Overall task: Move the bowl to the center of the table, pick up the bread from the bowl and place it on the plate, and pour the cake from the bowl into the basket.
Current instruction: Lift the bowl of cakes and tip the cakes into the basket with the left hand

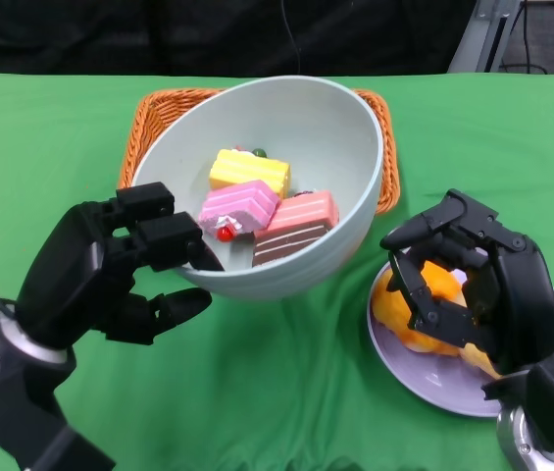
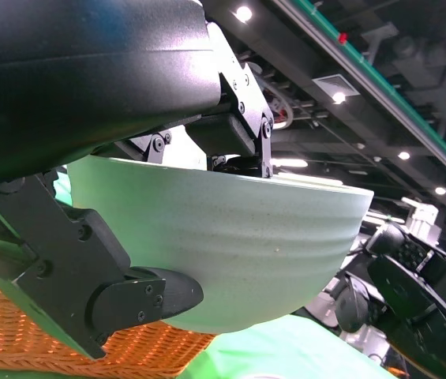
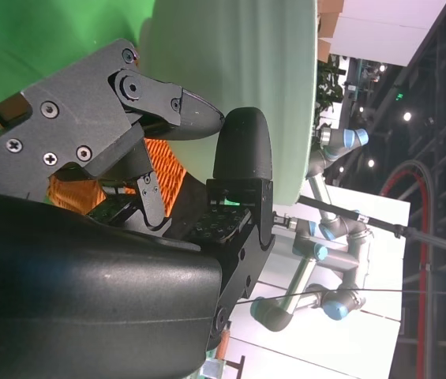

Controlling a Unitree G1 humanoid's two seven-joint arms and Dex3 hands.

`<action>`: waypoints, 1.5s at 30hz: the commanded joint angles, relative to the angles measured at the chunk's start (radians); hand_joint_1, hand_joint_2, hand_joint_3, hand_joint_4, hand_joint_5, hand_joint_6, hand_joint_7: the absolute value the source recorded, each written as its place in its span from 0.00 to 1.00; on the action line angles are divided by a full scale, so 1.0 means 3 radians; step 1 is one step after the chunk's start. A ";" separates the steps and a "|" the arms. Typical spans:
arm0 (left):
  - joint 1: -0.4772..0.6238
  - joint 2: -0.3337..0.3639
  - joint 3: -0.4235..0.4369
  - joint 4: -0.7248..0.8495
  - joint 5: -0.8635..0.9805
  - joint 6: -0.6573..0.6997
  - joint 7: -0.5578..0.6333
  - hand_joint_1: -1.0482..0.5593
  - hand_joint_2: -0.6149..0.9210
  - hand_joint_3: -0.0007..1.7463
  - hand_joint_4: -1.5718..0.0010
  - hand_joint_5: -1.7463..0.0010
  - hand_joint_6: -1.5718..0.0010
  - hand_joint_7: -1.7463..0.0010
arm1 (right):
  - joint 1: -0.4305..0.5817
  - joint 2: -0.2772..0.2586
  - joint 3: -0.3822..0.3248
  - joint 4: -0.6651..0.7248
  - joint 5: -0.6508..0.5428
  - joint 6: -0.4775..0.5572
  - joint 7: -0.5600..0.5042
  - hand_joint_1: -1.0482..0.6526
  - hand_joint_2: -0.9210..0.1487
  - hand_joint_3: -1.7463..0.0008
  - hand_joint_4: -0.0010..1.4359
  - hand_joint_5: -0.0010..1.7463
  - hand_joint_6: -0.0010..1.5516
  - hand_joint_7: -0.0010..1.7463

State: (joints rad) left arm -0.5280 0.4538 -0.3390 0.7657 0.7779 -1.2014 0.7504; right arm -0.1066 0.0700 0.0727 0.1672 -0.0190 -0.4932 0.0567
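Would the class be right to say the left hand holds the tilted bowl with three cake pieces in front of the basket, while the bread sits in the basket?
Not quite. The head view shows the bread on the plate, under the right hand. The rest stands: the left hand holds the tilted bowl, three cake pieces inside, before the basket.

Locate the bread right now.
Head view, lower right: the bread lies on the plate under the right hand, right of the bowl held by the left hand.
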 commanded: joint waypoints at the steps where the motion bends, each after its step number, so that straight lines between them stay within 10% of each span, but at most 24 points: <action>1: -0.0116 -0.0026 0.0127 0.0012 -0.0162 -0.0004 -0.0102 0.63 0.72 0.71 0.51 0.02 0.51 0.19 | 0.0040 -0.0003 0.0013 0.0046 0.0037 -0.0033 0.0031 0.53 0.31 0.52 0.52 0.88 0.45 0.71; 23: -0.0970 -0.0663 0.0284 0.1017 -0.0835 0.0240 -0.1100 0.64 0.74 0.70 0.55 0.00 0.56 0.12 | 0.0091 0.0073 0.0243 0.0423 -0.0099 -0.0328 0.0093 0.46 0.17 0.69 0.52 0.92 0.43 0.76; 45: -0.1377 -0.1342 0.0815 0.1401 -0.1905 0.1028 -0.2391 0.58 0.93 0.44 0.55 0.00 0.60 0.15 | 0.0059 0.0104 0.0358 0.0783 -0.0271 -0.0490 0.0070 0.46 0.28 0.58 0.54 0.90 0.45 0.75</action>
State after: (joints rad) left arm -0.8934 0.0535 -0.1167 1.1835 0.2404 -0.9009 0.0554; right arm -0.0813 0.1018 0.1823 0.3944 -0.1008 -0.6233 0.0862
